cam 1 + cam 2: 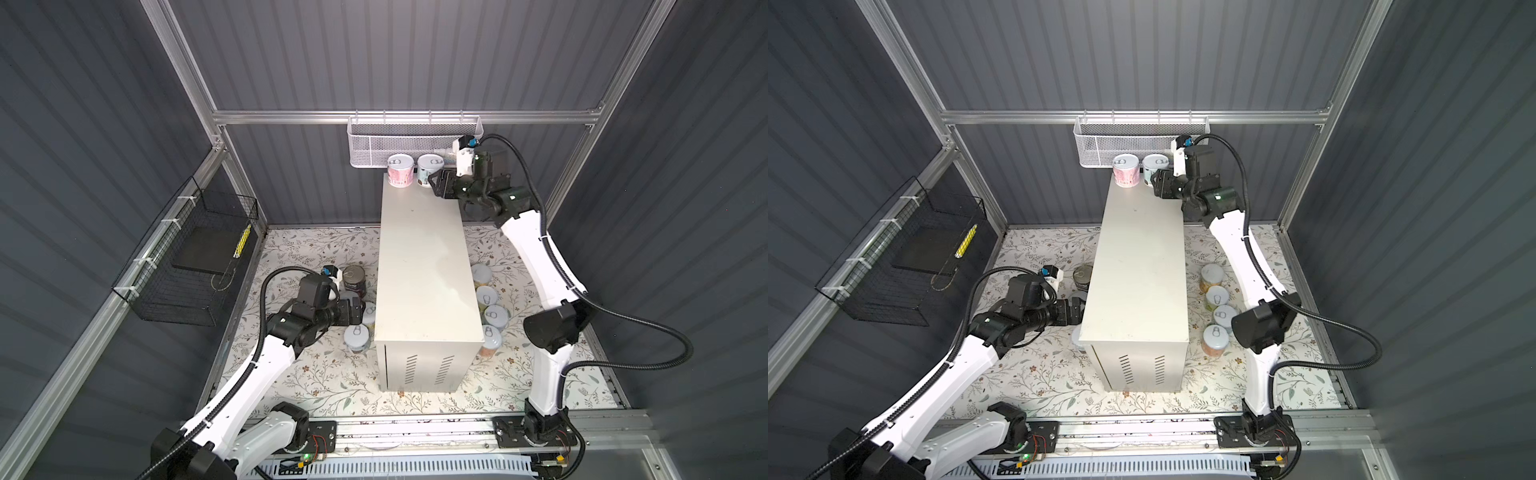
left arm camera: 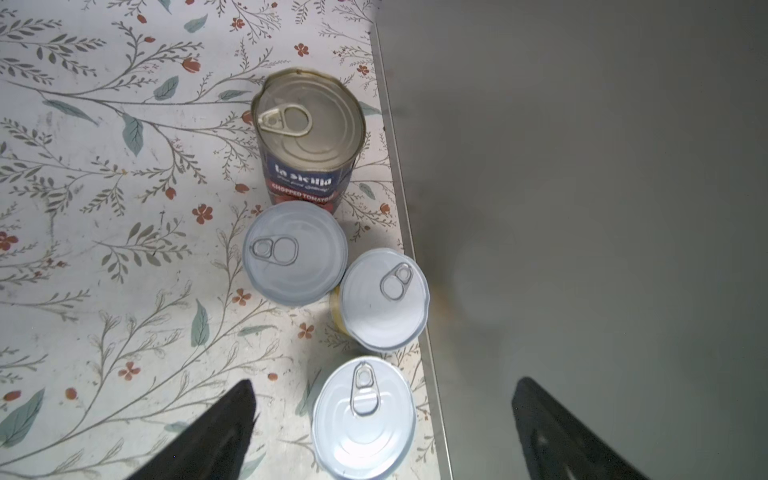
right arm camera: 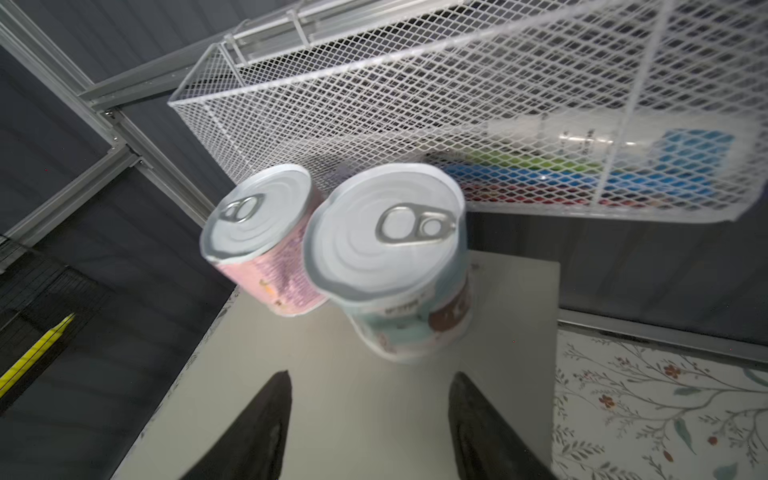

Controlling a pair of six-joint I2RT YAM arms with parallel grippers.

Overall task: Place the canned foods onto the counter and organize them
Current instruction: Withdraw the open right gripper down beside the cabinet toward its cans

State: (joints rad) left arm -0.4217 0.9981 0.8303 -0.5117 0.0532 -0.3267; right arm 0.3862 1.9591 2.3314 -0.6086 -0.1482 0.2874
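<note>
The counter [image 1: 419,257] [image 1: 1138,266] is a tall cream cabinet in the middle. On its far end stand a pink tin [image 1: 400,171] [image 3: 262,237] and a light-blue tin [image 1: 429,170] [image 3: 390,253], side by side. My right gripper [image 1: 434,185] [image 3: 370,382] hovers just short of the blue tin, open, nothing between its fingers. My left gripper [image 1: 359,311] [image 2: 386,381] is open low beside the counter's left wall, over a silver-lidded tin [image 2: 363,419]. Two more tins [image 2: 295,253] [image 2: 384,299] and the dark-blue tomato can [image 2: 309,137] [image 1: 354,280] stand past it.
Several tins [image 1: 487,297] line the floral mat [image 1: 316,374] along the counter's right side. A white mesh basket [image 1: 415,141] hangs on the back rail just above the two placed tins. A black wire basket [image 1: 187,257] hangs on the left wall.
</note>
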